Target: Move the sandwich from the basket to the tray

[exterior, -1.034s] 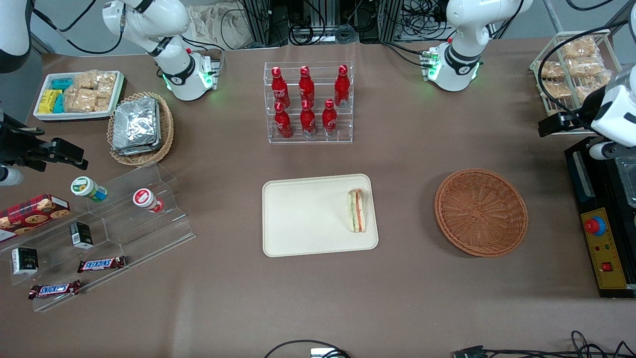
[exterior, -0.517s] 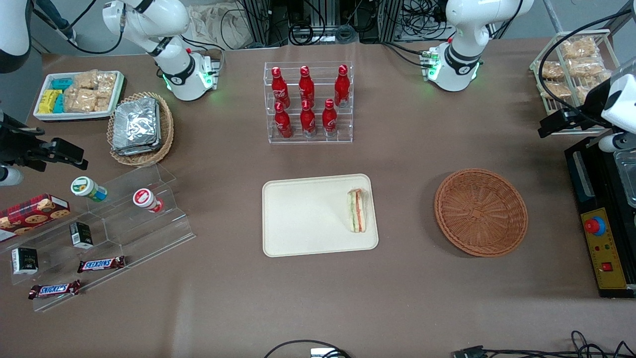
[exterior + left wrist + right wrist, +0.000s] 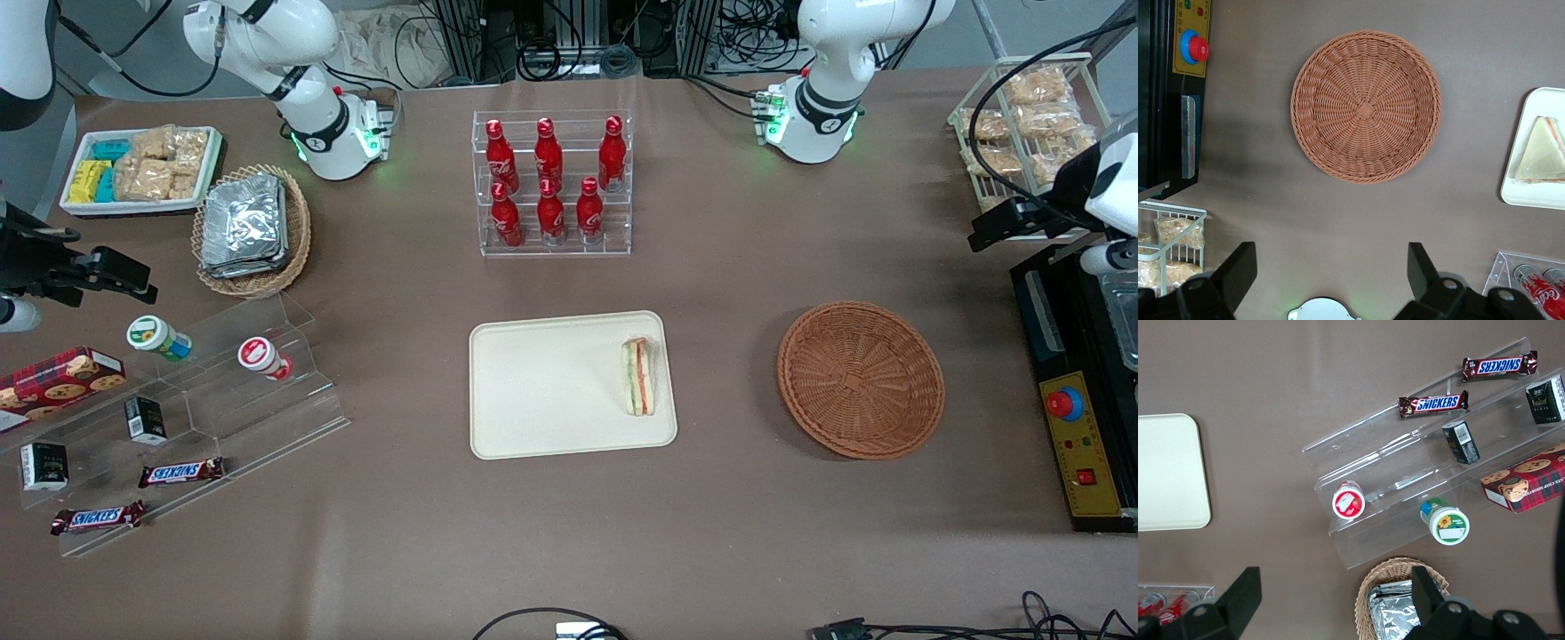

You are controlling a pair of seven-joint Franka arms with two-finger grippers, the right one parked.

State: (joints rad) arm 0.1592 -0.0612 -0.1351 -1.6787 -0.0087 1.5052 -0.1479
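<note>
The sandwich (image 3: 638, 377) lies in the cream tray (image 3: 551, 391), at the tray's edge nearest the basket; the left wrist view shows it as a pale wedge (image 3: 1541, 150) on the tray's corner (image 3: 1531, 193). The reddish-brown wicker basket (image 3: 861, 380) stands beside the tray with nothing in it (image 3: 1366, 107). My left gripper (image 3: 1009, 224) hangs high at the working arm's end of the table, farther from the front camera than the basket. It is open (image 3: 1331, 257), its fingers (image 3: 1238, 273) wide apart with only bare table between them.
A black box with a red button (image 3: 1076, 427) and a wire rack of snack packets (image 3: 1022, 124) stand close to the gripper. A clear rack of red bottles (image 3: 551, 182) is mid-table. A tan basket of foil packets (image 3: 252, 227) and acrylic steps (image 3: 178, 418) lie toward the parked arm's end.
The left arm's wrist has hardly moved. The sandwich, tray and basket have not moved.
</note>
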